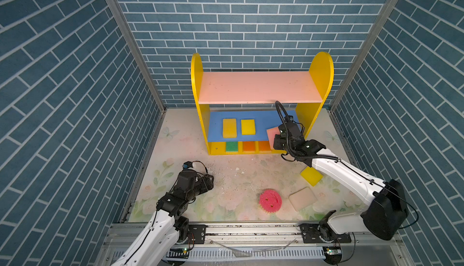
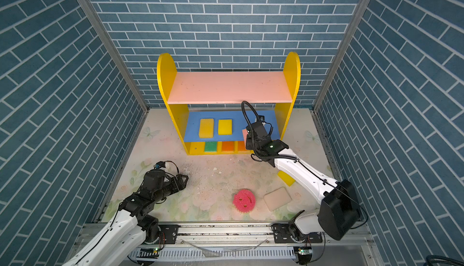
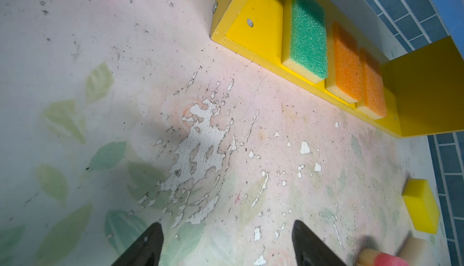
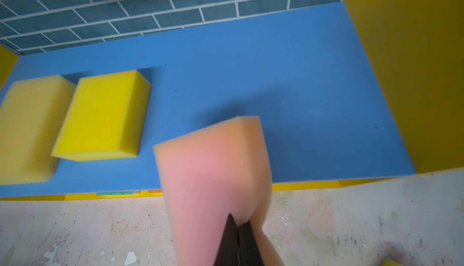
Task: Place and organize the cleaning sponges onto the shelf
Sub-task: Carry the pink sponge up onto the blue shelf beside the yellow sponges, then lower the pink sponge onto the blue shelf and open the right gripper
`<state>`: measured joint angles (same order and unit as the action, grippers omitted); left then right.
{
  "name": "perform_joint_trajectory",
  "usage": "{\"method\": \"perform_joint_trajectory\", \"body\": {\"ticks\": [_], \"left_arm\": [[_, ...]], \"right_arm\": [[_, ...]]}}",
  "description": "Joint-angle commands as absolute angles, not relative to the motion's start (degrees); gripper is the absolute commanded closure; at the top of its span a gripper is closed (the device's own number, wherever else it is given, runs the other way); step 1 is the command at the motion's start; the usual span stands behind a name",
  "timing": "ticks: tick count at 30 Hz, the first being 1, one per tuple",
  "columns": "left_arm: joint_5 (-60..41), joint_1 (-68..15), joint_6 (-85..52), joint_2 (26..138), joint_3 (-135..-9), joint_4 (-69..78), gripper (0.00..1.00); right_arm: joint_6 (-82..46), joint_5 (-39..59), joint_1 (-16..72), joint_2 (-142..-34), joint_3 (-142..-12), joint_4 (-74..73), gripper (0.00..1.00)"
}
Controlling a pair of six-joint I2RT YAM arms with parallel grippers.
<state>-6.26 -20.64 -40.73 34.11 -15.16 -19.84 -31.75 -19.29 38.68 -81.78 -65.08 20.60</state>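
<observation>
Three levels make up the shelf [image 1: 322, 76]: pink upper board [image 1: 258, 86], blue middle board [image 1: 216, 126] and yellow base [image 1: 217, 148], closed at each end by a round-topped yellow side panel. The unit stands at the back of the table [image 1: 226, 184], close to the brick-pattern rear wall [image 1: 251, 26].

Clearances:
- The pink upper board shows bare surface along its full length.
- The blue middle board is occupied on its left half only. The right half, up to the right side panel, is bare.
- The yellow base has one bare gap at its left end.

Right gripper [image 4: 238, 220]: the jaws are pinched nearly together on the near end of the pink sponge [image 4: 213, 166], squeezing the foam. The sponge projects past the front edge of the blue middle board, over its bare right half. Contact with the board cannot be determined, and the wrist view is blurred.

Left gripper [image 3: 227, 223]: the jaws are spread wide and hold nothing. It sits above the table, in front of the shelf's left end.

Sponge positions:
- Blue middle board: pale yellow sponge [image 1: 229, 128] and bright yellow sponge [image 1: 248, 127], flat, just beside each other.
- Yellow base: green sponge [image 3: 307, 30], first orange sponge [image 3: 347, 61] and second orange sponge [image 3: 374, 86], side by side. Each has a coloured top on a yellow foam body.
- Table, right front: loose yellow sponge [image 1: 311, 175], partly hidden behind the right arm [image 1: 339, 169] in the top right view. The cream sponge [image 1: 302, 198] lies flat. The round pink smiley sponge [image 1: 270, 200], scallop-edged, lies just left of the cream one.
</observation>
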Motion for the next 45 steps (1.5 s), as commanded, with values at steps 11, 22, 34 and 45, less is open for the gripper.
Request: {"method": "perform_joint_trajectory", "body": {"ticks": [11, 22, 34, 45], "left_arm": [[-6.35, -20.37, -40.38, 34.22, -16.03, -21.36, 0.18], [-6.77, -20.31, -40.51, 33.92, -15.82, -21.55, 0.18], [-6.06, -20.32, -40.43, 31.74, -15.68, -23.65, 0.18], [-6.46, -20.36, -40.28, 32.52, -15.58, -22.68, 0.18]], "right_arm": [[-39.25, -20.89, 35.35, -88.7, -71.06, 12.37, 1.0], [-41.11, -18.78, 34.63, -94.24, -74.0, 10.9, 1.0], [-42.45, -19.08, 34.63, -96.37, -75.15, 10.22, 1.0], [-45.24, -18.68, 34.64, -96.93, -74.71, 9.19, 0.98]]}}
